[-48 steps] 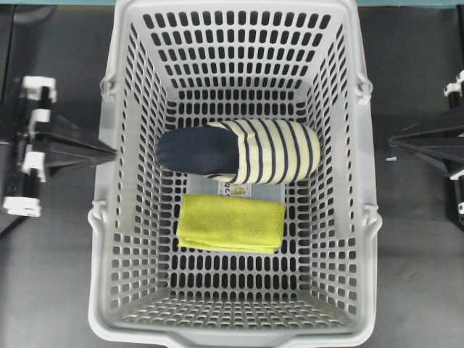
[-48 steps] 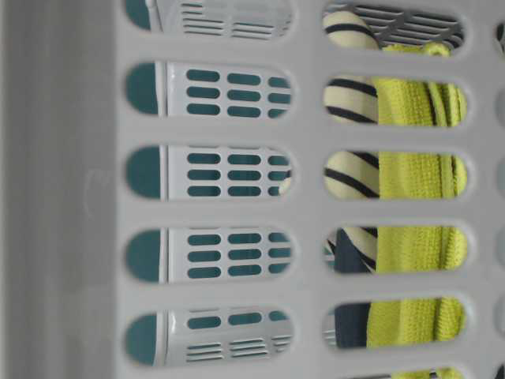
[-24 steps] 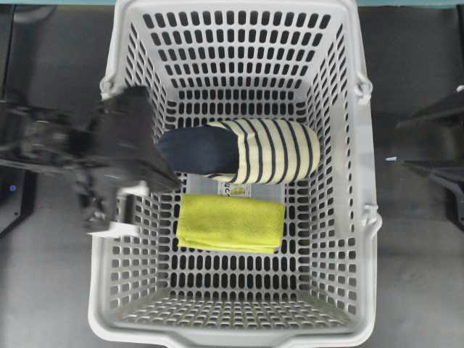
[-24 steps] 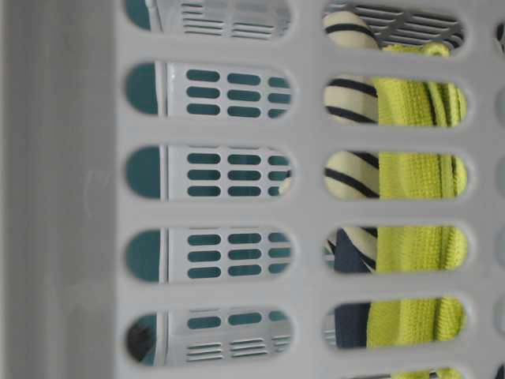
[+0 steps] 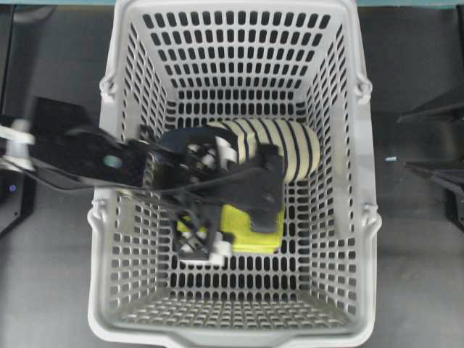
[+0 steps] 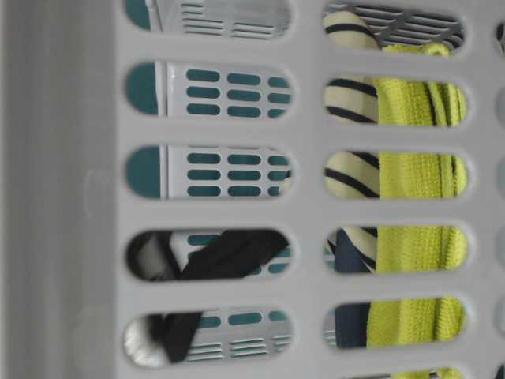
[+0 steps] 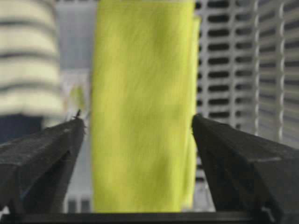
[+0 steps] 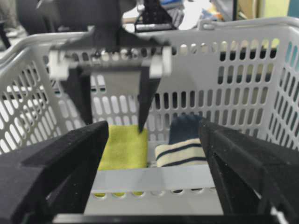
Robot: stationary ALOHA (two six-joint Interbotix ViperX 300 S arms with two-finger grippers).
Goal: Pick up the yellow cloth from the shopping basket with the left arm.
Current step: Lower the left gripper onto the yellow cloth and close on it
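The yellow cloth (image 5: 246, 226) lies flat on the floor of the grey shopping basket (image 5: 346, 217), just in front of a navy-and-cream striped slipper (image 5: 293, 148). My left arm reaches over the basket's left wall. Its gripper (image 5: 210, 221) points down over the cloth's left part and is open and empty. In the left wrist view the cloth (image 7: 140, 107) runs between the two spread fingers of the gripper (image 7: 136, 120). The right wrist view shows that gripper (image 8: 115, 127) hanging over the cloth (image 8: 124, 147). My right gripper (image 5: 402, 142) is open outside the basket's right wall.
The slipper lies just beyond the cloth's far edge and shows beside it in the left wrist view (image 7: 28, 60). A white label (image 7: 74, 95) lies on the basket floor between them. The basket's high slotted walls (image 6: 308, 205) surround the cloth on all sides.
My left arm has swung from outside the basket's left wall over the rim and down over the cloth. My right gripper's fingers have spread apart.
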